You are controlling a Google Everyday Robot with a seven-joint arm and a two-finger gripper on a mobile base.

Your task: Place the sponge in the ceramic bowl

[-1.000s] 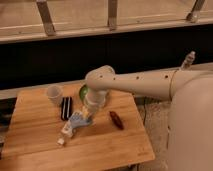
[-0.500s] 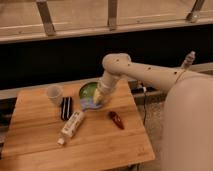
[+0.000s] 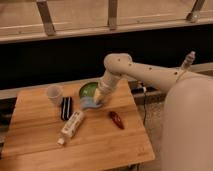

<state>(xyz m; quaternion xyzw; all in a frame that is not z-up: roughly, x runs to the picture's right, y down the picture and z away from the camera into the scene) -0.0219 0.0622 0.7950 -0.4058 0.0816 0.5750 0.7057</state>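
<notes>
Wooden table [image 3: 40,145]: bowl [image 3: 87,90], cup [image 3: 54,94], block [image 3: 66,108], carton [image 3: 73,125], red item [image 3: 116,119].

The arm [image 3: 145,72] reaches in from the right and angles down toward the wooden bench [image 3: 35,142]. The end effector [image 3: 98,100] is positioned at the front right rim of the green ceramic bowl [image 3: 86,90] and is closed on the sponge [image 3: 91,104]. The sponge overlaps the near rim of the bowl; contact with the rim cannot be determined. A white cup [image 3: 54,94] stands upright left of the bowl. A black ridged block [image 3: 66,108] lies just in front of the cup. A white carton [image 3: 72,125] lies diagonally, near the block. A dark red object [image 3: 116,120] lies right of the carton, apart from it.
</notes>
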